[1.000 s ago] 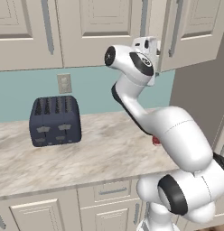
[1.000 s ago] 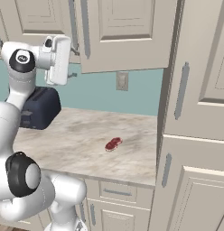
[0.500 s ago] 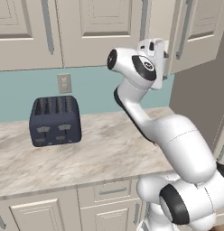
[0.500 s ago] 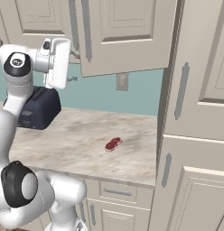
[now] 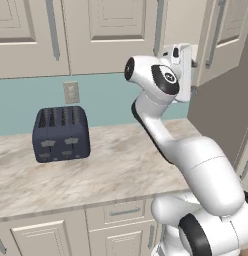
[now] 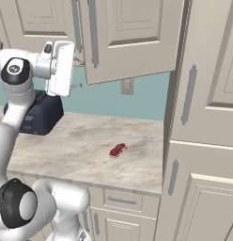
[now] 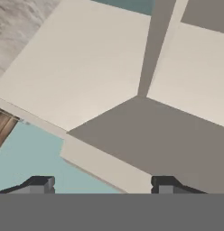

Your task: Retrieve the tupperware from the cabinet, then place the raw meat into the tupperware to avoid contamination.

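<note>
My gripper (image 6: 77,74) is raised at the lower edge of the cabinet (image 6: 132,37), whose door hangs swung open above the counter (image 6: 85,150). The raw meat (image 6: 118,150) lies alone on the marble top, well apart from my hand. The dark blue toaster (image 6: 42,113) stands behind my arm, partly hidden.

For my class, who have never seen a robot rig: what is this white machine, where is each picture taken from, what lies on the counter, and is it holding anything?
This is a computer-rendered kitchen. The white machine is a robot arm on a drivable base. Two pictures come from cameras on that base, behind the arm to its left and right. The third comes from a camera on the hand, looking along its two dark fingers.

On the marbled counter sit a dark blue toaster and a small red piece of raw meat.

The hand is raised at the wall cabinet, whose door stands open. The fingers are apart with nothing between them, facing the cabinet's bare shelf.
</note>
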